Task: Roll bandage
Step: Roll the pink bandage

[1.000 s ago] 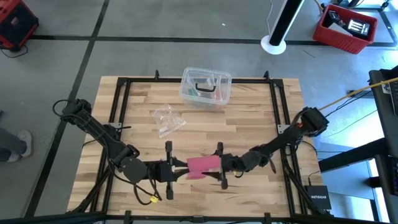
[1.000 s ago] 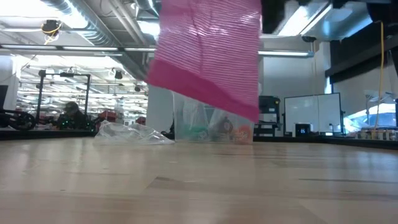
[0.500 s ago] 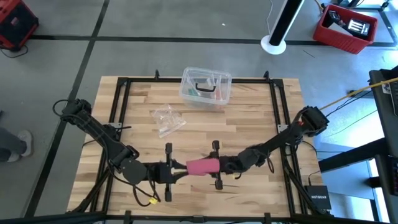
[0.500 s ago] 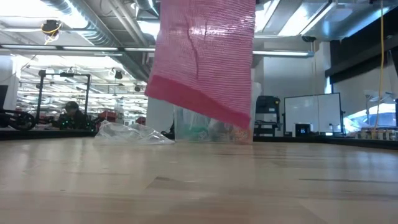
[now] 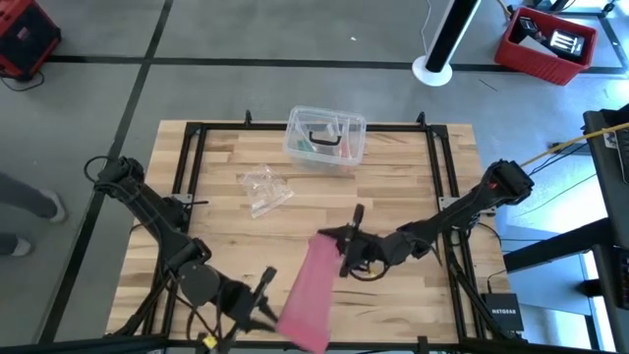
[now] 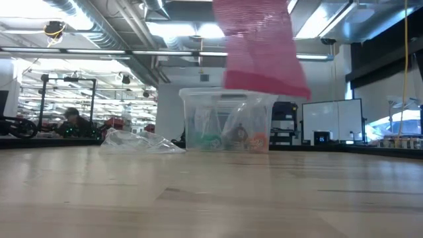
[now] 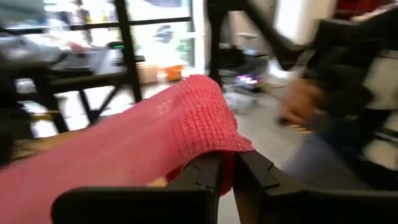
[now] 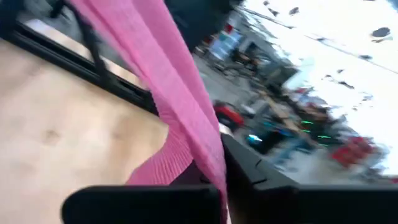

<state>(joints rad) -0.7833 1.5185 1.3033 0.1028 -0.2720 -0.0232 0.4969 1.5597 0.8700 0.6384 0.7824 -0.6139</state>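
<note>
The bandage is a pinkish-red knit strip held off the table between both grippers. In the high view it slants from my right gripper, near the table's middle, down to my left gripper at the near edge. Both grippers are shut on it. The low view shows only its lower part, hanging well above the table top. In the left wrist view the bandage bulges over the fingers. In the right wrist view it runs away from the fingers as a flat band. My left gripper pinches the bandage's near end between its two fingers, which lie about level. The cloth bulges in a thick fold just past the fingertips. That end is clear of the table. My right gripper pinches the bandage's far end between its two fingers, roughly level, coming from the table's right. One layer or several, I cannot tell. The strip leads away from the fingers, clear of the table.
A clear plastic box with small items stands at the table's far middle. A crumpled clear wrapper lies nearer, left of it. A black frame borders the wooden top. Bare wood lies under the bandage.
My right gripper has shut on the bandage, risen and rolled. My left gripper has swung toward the near edge and turned. The bandage, a short band between the two grippers before, now reaches out as a longer slanted strip and hangs higher above the table.
</note>
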